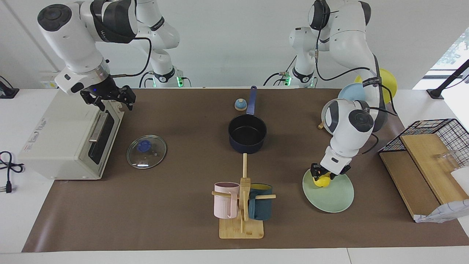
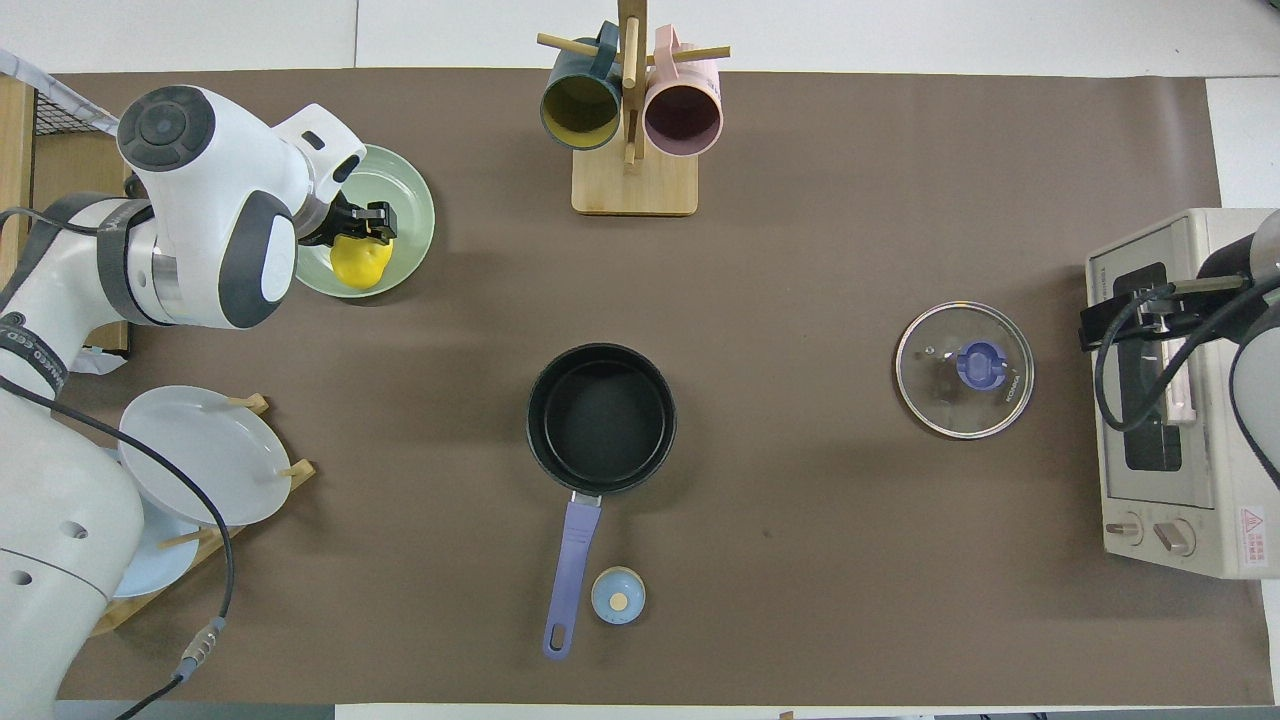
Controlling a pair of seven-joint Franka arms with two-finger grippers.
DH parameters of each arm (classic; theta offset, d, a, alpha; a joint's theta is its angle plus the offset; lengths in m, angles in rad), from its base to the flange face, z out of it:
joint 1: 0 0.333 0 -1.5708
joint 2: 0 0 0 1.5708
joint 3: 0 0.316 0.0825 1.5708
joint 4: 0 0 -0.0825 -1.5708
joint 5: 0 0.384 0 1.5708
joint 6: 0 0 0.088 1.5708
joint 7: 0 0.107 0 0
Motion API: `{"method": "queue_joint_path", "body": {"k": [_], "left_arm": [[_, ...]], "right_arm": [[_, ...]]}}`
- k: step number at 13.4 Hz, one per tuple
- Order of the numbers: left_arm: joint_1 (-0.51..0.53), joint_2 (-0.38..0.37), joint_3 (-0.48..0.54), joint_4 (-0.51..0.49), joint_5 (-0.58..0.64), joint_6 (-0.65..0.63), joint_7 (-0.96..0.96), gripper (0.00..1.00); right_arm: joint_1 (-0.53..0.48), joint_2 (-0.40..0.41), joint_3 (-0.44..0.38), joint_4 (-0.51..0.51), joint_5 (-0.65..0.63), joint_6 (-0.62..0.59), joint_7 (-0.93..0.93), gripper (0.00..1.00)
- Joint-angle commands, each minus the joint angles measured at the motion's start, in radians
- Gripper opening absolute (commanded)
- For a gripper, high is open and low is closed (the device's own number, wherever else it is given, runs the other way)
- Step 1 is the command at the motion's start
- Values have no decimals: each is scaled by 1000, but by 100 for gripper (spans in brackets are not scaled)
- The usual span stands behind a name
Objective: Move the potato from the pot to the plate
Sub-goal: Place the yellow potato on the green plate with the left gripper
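The yellow potato (image 1: pixel 322 181) (image 2: pixel 360 263) is in the pale mint-green plate (image 1: pixel 333 200) (image 2: pixel 412 205), at the side of the plate nearer the robots, toward the left arm's end of the table. My left gripper (image 1: pixel 322 175) (image 2: pixel 368 225) is down over the plate with its fingers on either side of the potato's top. The potato sits at or just above the plate's surface. The dark blue pot (image 1: pixel 247 147) (image 2: pixel 535 420) stands empty mid-table with its handle toward the robots. My right gripper (image 1: pixel 110 99) (image 2: pixel 1100 325) waits over the toaster oven.
Toaster oven (image 1: pixel 66 135) (image 2: pixel 1170 400) at the right arm's end, glass lid (image 1: pixel 146 151) (image 2: pixel 965 370) beside it. Mug rack (image 1: pixel 242 223) (image 2: pixel 632 185) with pink and teal mugs farther out than the pot. Small blue knob (image 1: pixel 240 105) by the pot handle. Plate rack (image 2: pixel 200 450), wire basket (image 1: pixel 436 128).
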Motion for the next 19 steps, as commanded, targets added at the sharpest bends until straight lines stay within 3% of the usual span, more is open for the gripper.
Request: {"method": "queue_joint_path", "body": {"k": [1, 2, 3, 5, 8, 10, 15, 19], "left_arm": [[2, -27, -3, -50, -7, 30, 22, 2], [4, -27, -3, -47, -7, 26, 23, 64], [5, -27, -3, -34, -6, 14, 25, 100], [8, -36, -3, -11, -7, -12, 26, 100], [30, -123, -6, 25, -17, -133, 25, 100], [27, -221, -3, 23, -20, -215, 3, 100], [54, -522, -3, 24, -11, -583, 14, 100], [83, -660, -2, 22, -9, -762, 34, 100]], "right_arm": [[-10, -6, 7, 1, 7, -16, 15, 100], [-10, -6, 7, 1, 7, -17, 15, 100], [-11, -6, 7, 1, 7, -17, 15, 100], [-10, -6, 7, 1, 7, -17, 15, 100], [-10, -6, 7, 1, 7, -17, 15, 100], [-10, -6, 7, 1, 7, -17, 15, 100], [-11, -6, 7, 1, 7, -17, 14, 100], [-10, -6, 7, 1, 7, -17, 15, 100]]}}
